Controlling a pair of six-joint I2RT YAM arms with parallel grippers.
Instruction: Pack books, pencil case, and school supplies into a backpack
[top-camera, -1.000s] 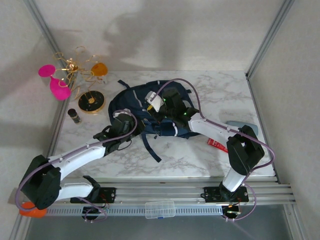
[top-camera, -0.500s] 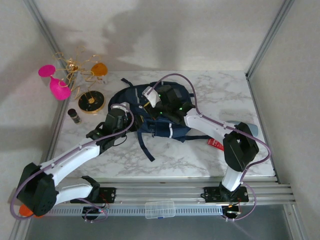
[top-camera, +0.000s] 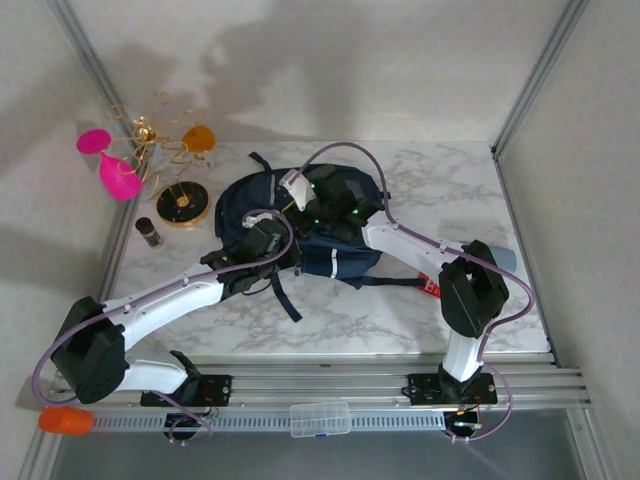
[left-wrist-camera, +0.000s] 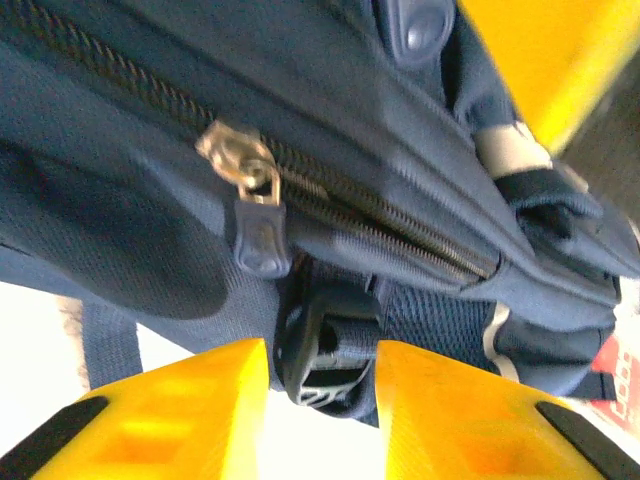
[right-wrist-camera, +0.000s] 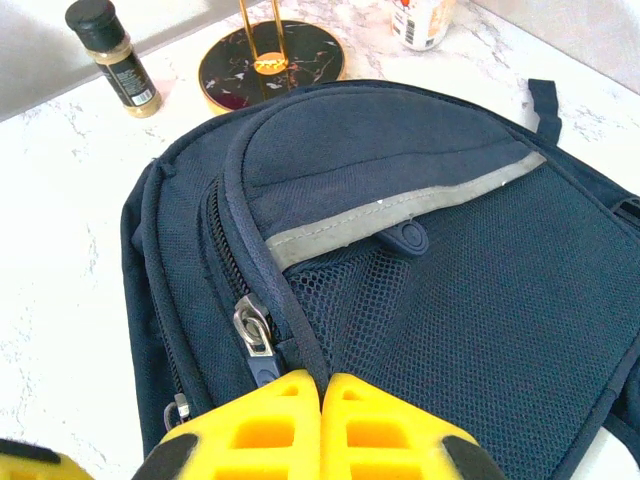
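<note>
At mid-counter (top-camera: 450, 180) the backpack (top-camera: 236, 205) lies flat with its front panel up, and I have both arms on it. My left end effector (left-wrist-camera: 320, 345) sits at the near left edge, jaws part-way open just short of a black buckle (left-wrist-camera: 322, 310). The pads are not pressed to its sides, so I read that as holding nothing.

My right end effector (right-wrist-camera: 320, 380) is shut on the piped fabric edge of the front panel, pinching it. What matters for me is the zip pull (right-wrist-camera: 252, 335). In the right wrist view it lies just ahead of those shut fingertips and a little to their left, near but not touching. The zip track runs away from the fingers, up and around the curved left side of the backpack, so its long axis points roughly where the end effector points.

I judge the right arm the nearer one for the pull. It would have to open, shift slightly left, and close across the tab before drawing along that track.

The red packet (left-wrist-camera: 618, 385) waits on the counter just past the backpack's right edge.
</note>
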